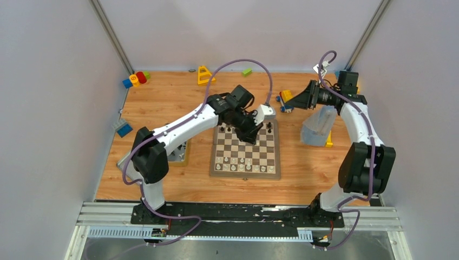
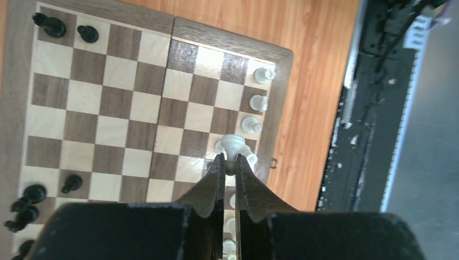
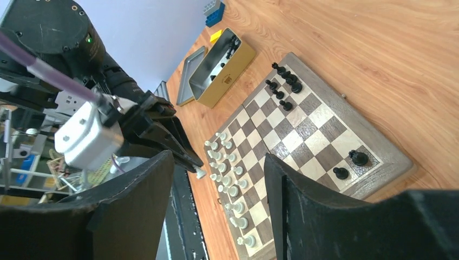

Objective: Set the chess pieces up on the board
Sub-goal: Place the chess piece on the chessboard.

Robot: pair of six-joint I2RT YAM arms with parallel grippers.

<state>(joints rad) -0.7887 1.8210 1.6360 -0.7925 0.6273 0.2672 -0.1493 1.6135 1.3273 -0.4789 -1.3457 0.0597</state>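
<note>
Several blocks (image 1: 136, 79) sit in the far left corner of the table (image 1: 162, 92), and one blue block (image 1: 124, 129) lies by its left edge. Next comes the tin (image 3: 224, 67), open, with its lid (image 3: 189, 67) lying flat just beside it; both are left of the board (image 1: 246, 172).

At the far edge we see a yellow toy (image 1: 204, 75) and a green block (image 1: 247, 71).

Our left claw (image 2: 229, 162) hangs over the board, closed on a white piece (image 2: 233, 143) pinched between its fingertips. We cannot tell whether that piece touches the board.

On the board, the other white pieces (image 2: 258, 102) stand in rows along the near edge. The black pieces (image 3: 286, 86) stand in two groups at the far corners, a larger cluster on the left and two on the right. The middle squares are bare.

Right of the board stands a translucent tub (image 1: 318, 127) with a yellow block (image 1: 328, 142) at its foot.

Our right claw (image 3: 218, 156) is held high beyond the board's far right corner, past the tub. Its jaws are wide apart and hold nothing.
</note>
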